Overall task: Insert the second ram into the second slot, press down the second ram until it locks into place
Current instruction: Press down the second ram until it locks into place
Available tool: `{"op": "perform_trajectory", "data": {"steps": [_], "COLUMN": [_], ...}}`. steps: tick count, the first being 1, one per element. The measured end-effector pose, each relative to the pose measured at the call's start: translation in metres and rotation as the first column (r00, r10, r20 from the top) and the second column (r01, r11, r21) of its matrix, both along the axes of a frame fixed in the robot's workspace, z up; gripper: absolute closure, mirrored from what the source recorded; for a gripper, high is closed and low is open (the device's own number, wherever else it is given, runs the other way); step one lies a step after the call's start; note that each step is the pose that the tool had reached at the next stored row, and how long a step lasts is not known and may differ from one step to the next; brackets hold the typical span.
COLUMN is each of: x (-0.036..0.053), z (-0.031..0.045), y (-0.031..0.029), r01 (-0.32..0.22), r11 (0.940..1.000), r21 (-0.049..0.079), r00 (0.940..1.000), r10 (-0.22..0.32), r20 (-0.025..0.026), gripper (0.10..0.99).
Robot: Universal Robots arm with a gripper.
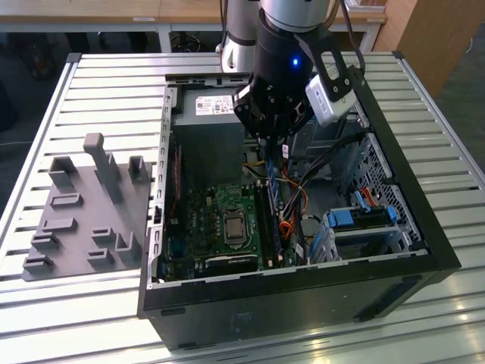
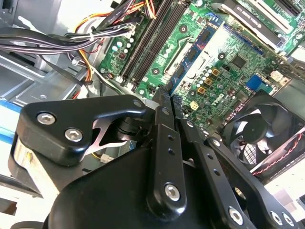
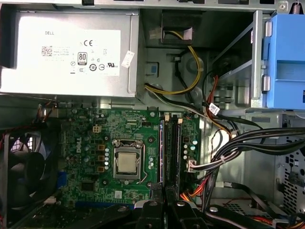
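Inside the open computer case (image 1: 303,288), which is sitting on a slatted metal table (image 1: 114,76), the gripper (image 1: 274,138) is hanging low over the motherboard (image 1: 201,220). In the second wrist view its black fingers (image 2: 162,143) are closed on the near end of the second ram (image 2: 193,55), which is sticking out from between their tips. That dark-blue stick is being held on edge above the memory slots and running lengthwise away from the fingertips. Just beside it, on the side away from the socket, black memory slots (image 2: 150,40) are lying parallel to it. In the first wrist view the stick is showing as a thin blue line between the socket and those slots, with the fingertips meeting at its near end. A cooling fan (image 2: 264,129) is sitting past the socket, well apart from the stick, and bundled cables (image 3: 248,143) are trailing along the opposite side of the slots. The grey power supply (image 3: 66,52) is occupying one corner of the case, across the case from a bright blue drive bracket (image 3: 288,62). On the exterior view's left, a grey moulded tray (image 1: 83,220) is resting on the table just beside the case
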State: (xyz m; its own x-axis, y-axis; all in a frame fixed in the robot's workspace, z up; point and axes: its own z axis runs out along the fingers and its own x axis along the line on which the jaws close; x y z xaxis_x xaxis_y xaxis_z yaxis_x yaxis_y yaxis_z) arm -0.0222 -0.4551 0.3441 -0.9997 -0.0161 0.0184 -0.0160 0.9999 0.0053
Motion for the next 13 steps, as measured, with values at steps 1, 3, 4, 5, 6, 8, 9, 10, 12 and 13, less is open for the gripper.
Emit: {"op": "perform_trajectory", "data": {"steps": [1,3,4,5,6,8,9,10,12,13], "x": [0.0,0.0,0.0,0.0,0.0,0.0,0.0,0.0,0.0,0.0], "z": [-0.0004,-0.0012,-0.0016,-0.0021,-0.0027,-0.0037,-0.0042,-0.0048,-0.006,-0.0066], "y": [0.0,0.0,0.0,0.0,0.0,0.0,0.0,0.0,0.0,0.0], "r01": [0.0,0.0,0.0,0.0,0.0,0.0,0.0,0.0,0.0,0.0], "r11": [1.0,1.0,1.0,1.0,1.0,1.0,1.0,1.0,1.0,1.0], "r21": [0.0,0.0,0.0,0.0,0.0,0.0,0.0,0.0,0.0,0.0], "r00": [1.0,1.0,1.0,1.0,1.0,1.0,1.0,1.0,1.0,1.0], "r10": [0.0,0.0,0.0,0.0,0.0,0.0,0.0,0.0,0.0,0.0], "r20": [0.0,0.0,0.0,0.0,0.0,0.0,0.0,0.0,0.0,0.0], "gripper": [0.949,0.949,0.949,0.949,0.949,0.949,0.949,0.949,0.949,0.949]}}
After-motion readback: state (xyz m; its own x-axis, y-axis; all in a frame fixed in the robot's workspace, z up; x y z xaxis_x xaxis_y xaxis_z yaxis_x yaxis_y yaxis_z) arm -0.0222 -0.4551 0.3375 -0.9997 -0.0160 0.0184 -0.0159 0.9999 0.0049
